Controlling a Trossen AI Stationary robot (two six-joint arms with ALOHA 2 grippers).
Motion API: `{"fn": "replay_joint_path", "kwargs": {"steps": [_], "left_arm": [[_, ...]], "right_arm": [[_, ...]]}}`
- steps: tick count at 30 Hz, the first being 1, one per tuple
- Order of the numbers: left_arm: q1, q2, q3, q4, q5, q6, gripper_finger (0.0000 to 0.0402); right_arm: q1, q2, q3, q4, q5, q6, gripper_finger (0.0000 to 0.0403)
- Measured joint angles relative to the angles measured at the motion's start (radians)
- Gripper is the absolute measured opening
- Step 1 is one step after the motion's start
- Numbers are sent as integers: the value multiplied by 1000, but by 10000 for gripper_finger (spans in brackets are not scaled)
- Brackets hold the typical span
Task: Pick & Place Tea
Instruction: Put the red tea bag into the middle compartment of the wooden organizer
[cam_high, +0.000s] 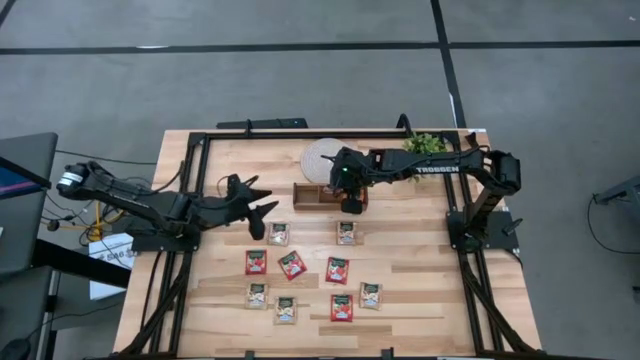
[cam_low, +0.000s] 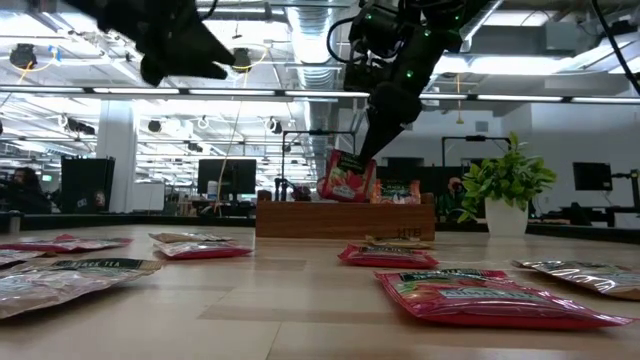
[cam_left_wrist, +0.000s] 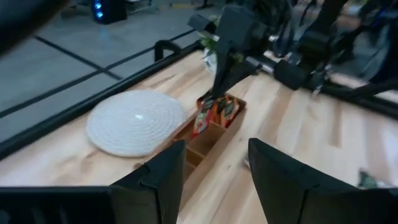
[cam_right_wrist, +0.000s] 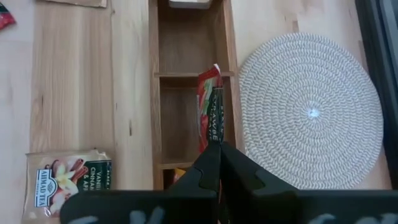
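Note:
My right gripper hovers over the brown wooden tray and is shut on a red tea sachet. That sachet stands on edge over the tray's middle compartment. More sachets stand in an end compartment. Several red and beige sachets lie flat on the table's near half. My left gripper is open in the air to the left of the tray, pointing at it; in its wrist view its fingers frame the tray. My right gripper pinches the red sachet by its upper edge between both fingers, coming from above and pointing down. The sachet hangs upright below the fingers, edge-on, its lower end about level with the tray's rim; whether it touches the tray I cannot tell.
A round woven mat lies just beyond the tray, toward the far edge. A small potted plant stands at the far right. A black frame runs along the table's edges. Bare wood shows between the tray and the loose sachets.

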Motion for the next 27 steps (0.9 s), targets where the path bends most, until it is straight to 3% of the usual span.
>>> {"fn": "replay_joint_path", "kwargs": {"steps": [6, 13, 18, 21, 27], "left_arm": [[0, -69, -142, 121, 34, -4, 167], [0, -86, -191, 120, 39, -11, 167], [1, -86, -192, 109, 50, -11, 167], [1, -86, -192, 107, 54, -11, 167], [-1, -85, -193, 91, 129, -15, 167]], "right_arm": [[-3, 0, 0, -19, -4, 12, 0], [-9, 9, 17, -23, -19, 27, 0], [-9, 86, 134, -83, -22, 7, 0], [-9, 158, 237, -207, -18, -29, 0], [-19, 253, 399, -356, -19, -63, 0]]}}
